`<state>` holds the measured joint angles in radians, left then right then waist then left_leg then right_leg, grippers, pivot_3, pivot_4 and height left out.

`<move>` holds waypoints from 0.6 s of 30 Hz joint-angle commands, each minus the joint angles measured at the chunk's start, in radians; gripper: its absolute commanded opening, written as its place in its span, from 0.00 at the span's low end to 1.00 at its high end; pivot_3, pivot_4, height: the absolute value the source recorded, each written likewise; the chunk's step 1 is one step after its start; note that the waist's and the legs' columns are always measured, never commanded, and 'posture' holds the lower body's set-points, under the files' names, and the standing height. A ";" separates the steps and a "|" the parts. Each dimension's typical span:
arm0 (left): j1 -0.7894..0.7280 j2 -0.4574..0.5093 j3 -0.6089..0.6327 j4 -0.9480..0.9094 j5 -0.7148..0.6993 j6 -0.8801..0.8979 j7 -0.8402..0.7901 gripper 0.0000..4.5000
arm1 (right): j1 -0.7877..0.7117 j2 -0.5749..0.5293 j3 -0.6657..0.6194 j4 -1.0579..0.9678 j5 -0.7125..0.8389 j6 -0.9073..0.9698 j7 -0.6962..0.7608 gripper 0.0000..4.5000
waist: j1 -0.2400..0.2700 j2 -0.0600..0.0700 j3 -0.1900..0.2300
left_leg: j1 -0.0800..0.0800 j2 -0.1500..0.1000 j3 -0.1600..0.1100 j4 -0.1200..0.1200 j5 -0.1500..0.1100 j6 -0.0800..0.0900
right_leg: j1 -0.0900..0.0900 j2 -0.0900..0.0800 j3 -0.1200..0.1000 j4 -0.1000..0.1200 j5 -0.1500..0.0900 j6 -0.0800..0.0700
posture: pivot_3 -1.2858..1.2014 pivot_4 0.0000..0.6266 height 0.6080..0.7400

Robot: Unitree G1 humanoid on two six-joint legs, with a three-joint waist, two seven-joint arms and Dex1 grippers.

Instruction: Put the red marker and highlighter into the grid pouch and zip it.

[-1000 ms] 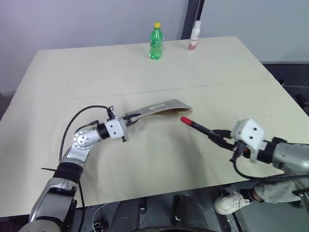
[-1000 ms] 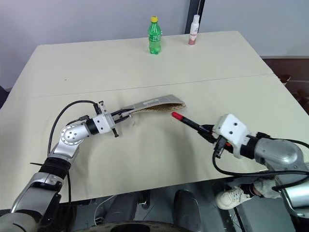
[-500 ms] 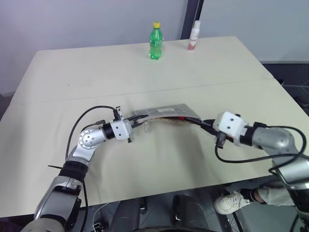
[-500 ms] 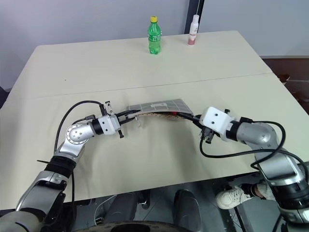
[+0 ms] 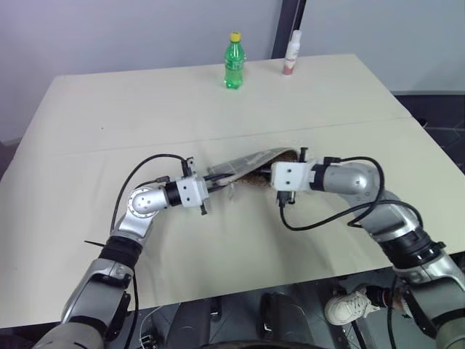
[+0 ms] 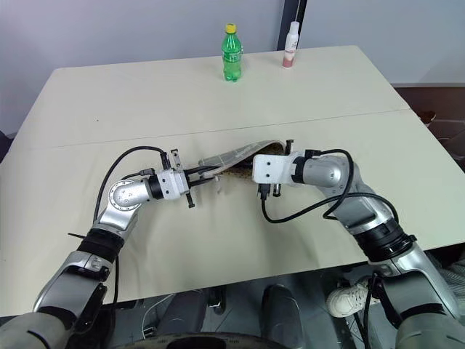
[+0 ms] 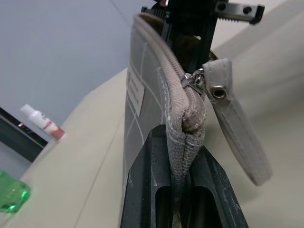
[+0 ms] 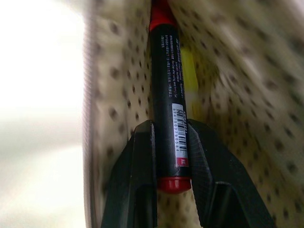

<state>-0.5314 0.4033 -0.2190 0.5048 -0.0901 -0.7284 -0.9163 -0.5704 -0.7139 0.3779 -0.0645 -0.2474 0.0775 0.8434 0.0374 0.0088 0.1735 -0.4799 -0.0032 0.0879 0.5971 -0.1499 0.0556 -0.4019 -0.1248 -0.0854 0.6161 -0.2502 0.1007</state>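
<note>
Since the earlier frames, the right gripper [image 8: 171,156] has travelled from well clear of the grid pouch [image 5: 251,161] to its open mouth, carrying the red marker [image 8: 166,90] inside; the pouch has also shifted slightly toward the robot's right.

Red marker: clamped between the right gripper's two black fingers [image 8: 137,171] near its rear red end. Its barrel now lies within the pouch, surrounded by the dotted beige lining, with the front red cap deepest.

Highlighter [image 8: 189,71]: a yellow body lies just beside the marker against the lining, already inside the pouch.

Grid pouch: held off the table [image 5: 109,109] at its closed end, where the left gripper [image 7: 183,199] is closed tight on the fabric edge just below the zipper slider [image 7: 195,81]. The grey pull tab [image 7: 235,137] hangs free. The mouth faces the right gripper and sags open.

Surroundings: a green bottle [image 5: 234,62] and a small white bottle [image 5: 292,52] stand at the far edge of the table, well apart from the work.

Risks, as judged:
- Releasing while the marker is only partly seated could let it slide back out of the raised, tilted mouth.
- Withdrawing the right fingers may drag the marker or the highlighter out with them.
- Pushing further may fold the pouch, which is held at one end only.
- A rear end left in the mouth would obstruct zipping.
</note>
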 commanded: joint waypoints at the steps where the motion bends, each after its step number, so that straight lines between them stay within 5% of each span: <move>1: -0.021 -0.005 0.013 -0.067 -0.059 -0.008 -0.029 0.00 | -0.008 0.016 -0.012 0.019 -0.024 -0.032 -0.017 0.09 | 0.000 0.000 0.000 | 0.000 0.000 0.000 0.000 0.000 0.000 | 0.000 0.000 0.000 0.000 -0.001 -0.002 | 0.52 0.24 1.00; 2: -0.022 -0.006 0.016 -0.060 -0.054 -0.011 -0.028 0.00 | -0.006 0.021 -0.019 0.027 -0.020 -0.030 -0.018 0.09 | -0.001 0.000 0.000 | 0.000 0.000 0.000 0.000 0.000 0.000 | 0.000 0.000 0.000 0.000 -0.001 -0.002 | 0.52 0.24 1.00; 10: -0.038 -0.010 0.027 0.009 -0.030 -0.015 -0.030 0.00 | 0.067 0.047 -0.144 -0.044 0.090 0.052 -0.033 0.97 | 0.003 0.000 0.000 | 0.000 0.000 0.000 0.000 0.000 0.000 | 0.000 0.000 0.000 0.001 0.000 -0.001 | 0.52 0.24 1.00; 18: -0.035 -0.029 0.007 0.049 0.013 -0.022 -0.017 0.00 | 0.227 0.035 -0.379 -0.439 0.539 0.481 0.079 0.99 | 0.000 0.000 0.000 | 0.000 0.001 0.000 0.001 0.000 0.001 | 0.001 -0.001 0.000 0.002 0.001 0.001 | 0.52 0.24 1.00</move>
<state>-0.5566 0.3772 -0.2159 0.5707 -0.0752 -0.7311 -0.9419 -0.3418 -0.6817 0.0481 -0.4360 0.2212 0.5052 0.9281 0.0373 0.0089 0.1735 -0.4789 -0.0021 0.0878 0.5981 -0.1504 0.0563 -0.4014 -0.1252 -0.0855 0.6188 -0.2495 0.1011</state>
